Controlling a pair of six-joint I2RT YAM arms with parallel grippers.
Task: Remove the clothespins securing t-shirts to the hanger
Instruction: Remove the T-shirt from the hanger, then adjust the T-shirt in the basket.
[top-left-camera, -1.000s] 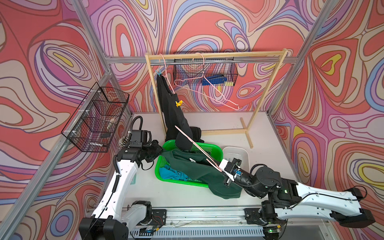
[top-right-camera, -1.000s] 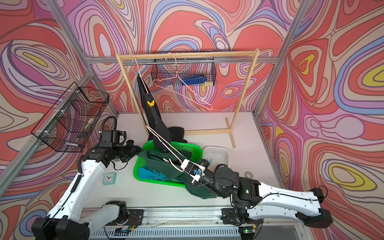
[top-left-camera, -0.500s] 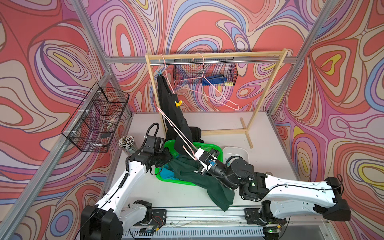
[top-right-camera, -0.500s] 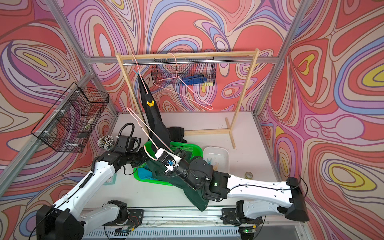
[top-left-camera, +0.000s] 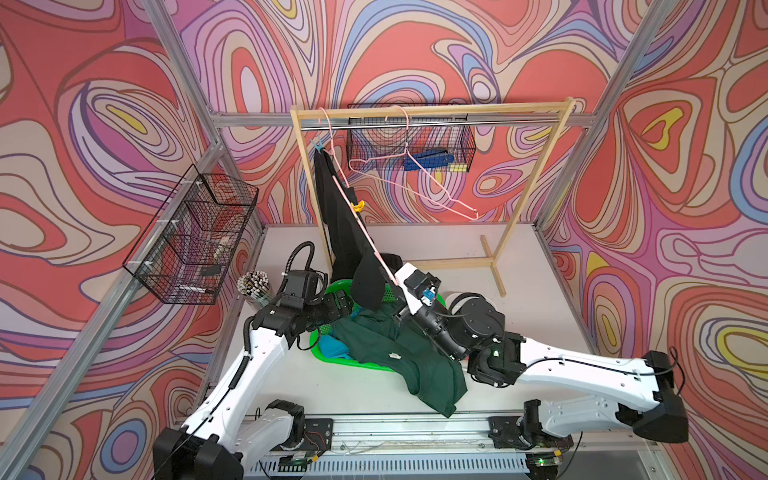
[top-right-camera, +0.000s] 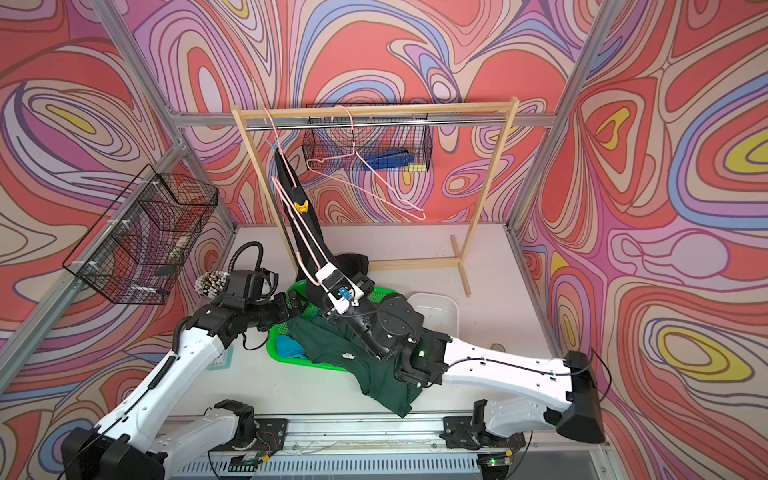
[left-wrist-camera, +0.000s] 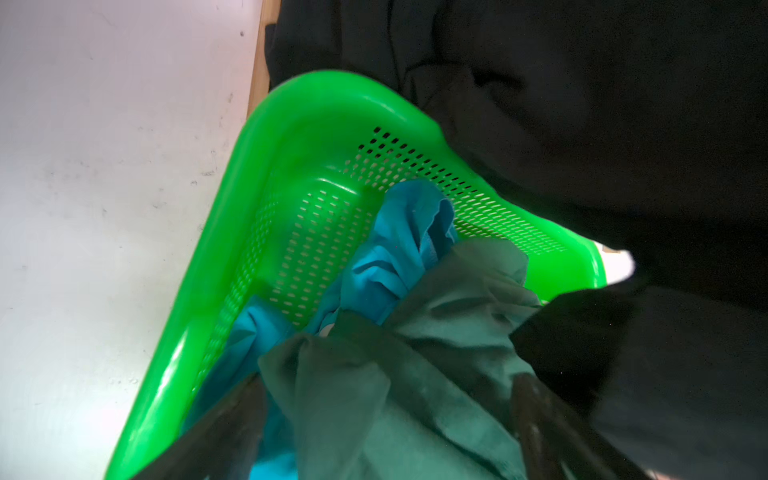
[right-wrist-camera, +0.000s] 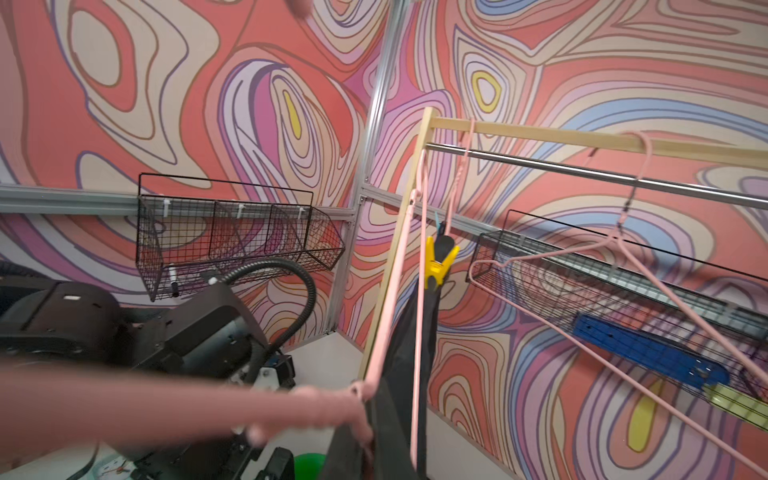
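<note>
A black t-shirt (top-left-camera: 345, 237) (top-right-camera: 307, 237) hangs on a pink hanger (top-left-camera: 365, 232) from the rail. A yellow clothespin (top-left-camera: 358, 205) (right-wrist-camera: 436, 266) and a light blue clothespin (top-left-camera: 316, 144) (top-right-camera: 272, 144) pin it there. My right gripper (top-left-camera: 400, 282) (top-right-camera: 322, 277) is shut on a separate pink hanger. The left gripper (left-wrist-camera: 386, 415) (top-left-camera: 345, 301) stands open over the green basket (left-wrist-camera: 291, 137) (top-left-camera: 318, 338), with folds of the dark green t-shirt (left-wrist-camera: 415, 353) (top-left-camera: 395, 349) lying between its fingers (left-wrist-camera: 232, 415). A turquoise t-shirt (left-wrist-camera: 395, 253) (top-right-camera: 289, 347) lies under it in the basket.
An empty pink hanger (top-left-camera: 411, 178) hangs on the wooden rack (top-left-camera: 432, 110). Wire baskets sit on the left wall (top-left-camera: 195, 237) and back wall (top-left-camera: 411, 145). A cup of pencils (top-left-camera: 253, 284) and a white tray (top-right-camera: 436, 307) flank the green basket.
The left arm has shifted a little at the basket and its gripper has opened. My right gripper, still shut on its separate hanger, has moved left and back toward the rack.
</note>
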